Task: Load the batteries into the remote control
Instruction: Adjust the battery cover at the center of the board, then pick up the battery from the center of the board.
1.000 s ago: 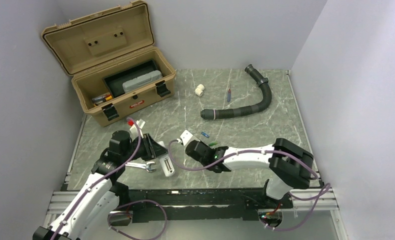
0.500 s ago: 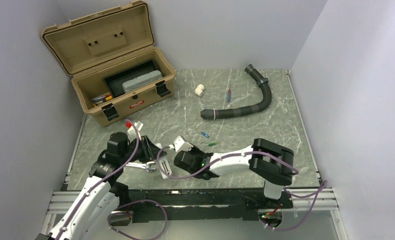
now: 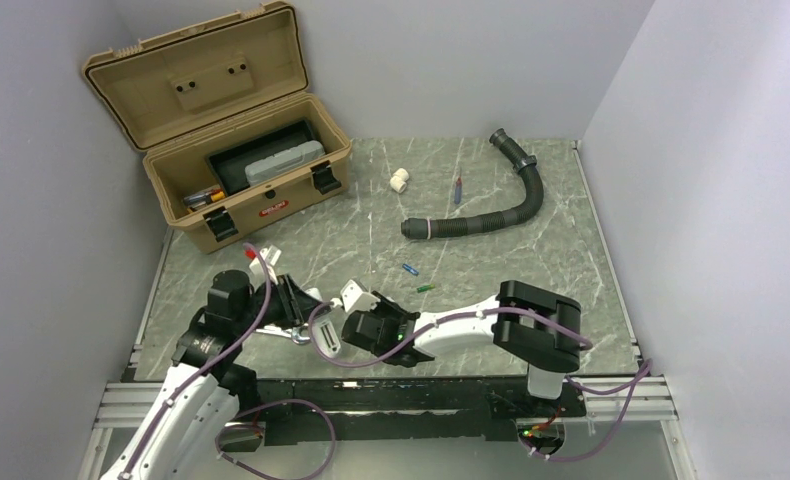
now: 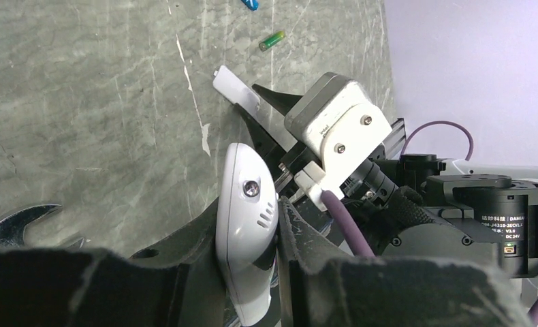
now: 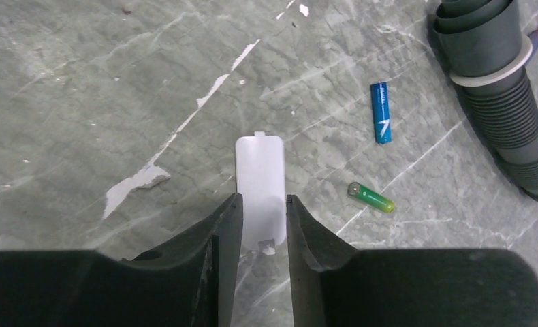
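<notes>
My left gripper (image 3: 318, 325) is shut on the white remote control (image 3: 330, 339); in the left wrist view the remote (image 4: 247, 225) stands edge-on between the fingers. My right gripper (image 3: 359, 303) is opening over a small plain white cover piece (image 3: 352, 294), just right of the remote. In the right wrist view the cover piece (image 5: 260, 182) lies flat on the table, below the open fingertips. The blue battery (image 3: 409, 269) and the green battery (image 3: 425, 288) lie on the table right of both grippers, apart from each other. They also show in the right wrist view, the blue battery (image 5: 381, 112) and the green battery (image 5: 370, 197).
An open tan toolbox (image 3: 241, 170) stands at the back left. A black corrugated hose (image 3: 491, 210), a white pipe fitting (image 3: 399, 180) and a red-and-blue stick (image 3: 458, 189) lie at the back. A steel wrench (image 3: 281, 335) lies under the left gripper.
My right gripper has moved left and nearer and is opening over the cover piece. My left gripper has shifted slightly left, still holding the remote.
</notes>
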`<act>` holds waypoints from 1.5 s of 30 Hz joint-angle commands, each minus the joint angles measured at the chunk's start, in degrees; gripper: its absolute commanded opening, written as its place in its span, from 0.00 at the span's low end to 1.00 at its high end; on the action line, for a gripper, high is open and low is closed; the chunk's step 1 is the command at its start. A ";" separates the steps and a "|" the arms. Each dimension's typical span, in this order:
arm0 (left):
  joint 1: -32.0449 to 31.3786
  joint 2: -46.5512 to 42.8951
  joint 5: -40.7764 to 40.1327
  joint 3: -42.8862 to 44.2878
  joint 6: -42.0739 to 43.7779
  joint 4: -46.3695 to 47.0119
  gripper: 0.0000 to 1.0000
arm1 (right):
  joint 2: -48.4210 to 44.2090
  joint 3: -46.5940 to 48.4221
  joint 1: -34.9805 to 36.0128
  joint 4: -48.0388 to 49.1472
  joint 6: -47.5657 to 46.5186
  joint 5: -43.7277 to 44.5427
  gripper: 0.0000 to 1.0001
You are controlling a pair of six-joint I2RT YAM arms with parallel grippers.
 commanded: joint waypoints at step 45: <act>0.74 6.31 8.07 -3.96 -4.49 31.47 0.00 | -6.54 -1.46 -41.27 12.50 -9.34 -54.09 0.56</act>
